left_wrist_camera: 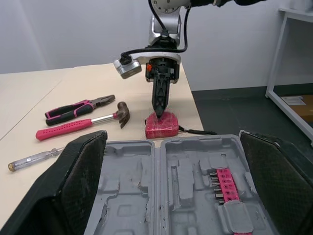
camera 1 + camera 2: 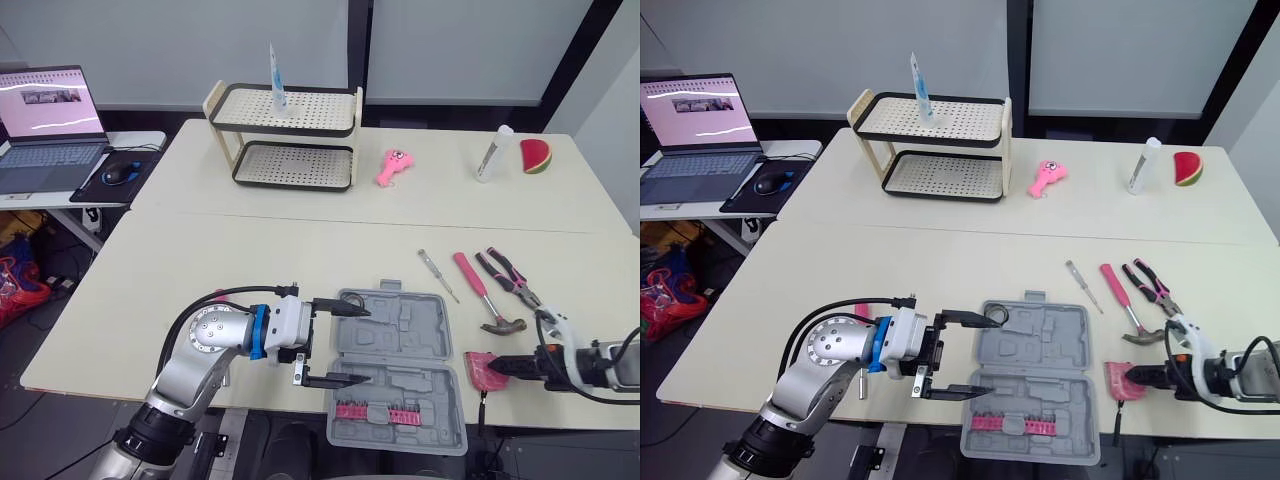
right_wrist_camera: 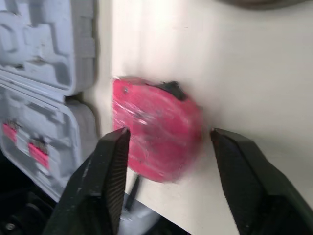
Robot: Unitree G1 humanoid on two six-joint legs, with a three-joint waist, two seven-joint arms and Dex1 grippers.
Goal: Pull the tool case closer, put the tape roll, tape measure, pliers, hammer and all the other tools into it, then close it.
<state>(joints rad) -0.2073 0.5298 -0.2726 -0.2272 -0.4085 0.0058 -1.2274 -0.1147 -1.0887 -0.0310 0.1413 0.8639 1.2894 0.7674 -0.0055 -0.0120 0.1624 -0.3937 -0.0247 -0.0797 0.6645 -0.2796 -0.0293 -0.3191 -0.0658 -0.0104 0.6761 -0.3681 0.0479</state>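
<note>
Near the tabletop's (image 2: 250,260) front edge, in the head view, the tool case (image 2: 400,330) is laid open, its left side straddled by the released left pincer (image 2: 366,345). Beyond the case, in the left wrist view, hammer (image 1: 78,125), pliers (image 1: 78,107) and screwdriver (image 1: 34,158) are seen lying outside it. Beside the case, in the right wrist view, the tape measure (image 3: 156,129) is bracketed by the released right pincer (image 3: 168,133) and not yet grasped.

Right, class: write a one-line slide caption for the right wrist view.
Open right gripper straddling the red tape measure on the table, beside the open case.
</note>
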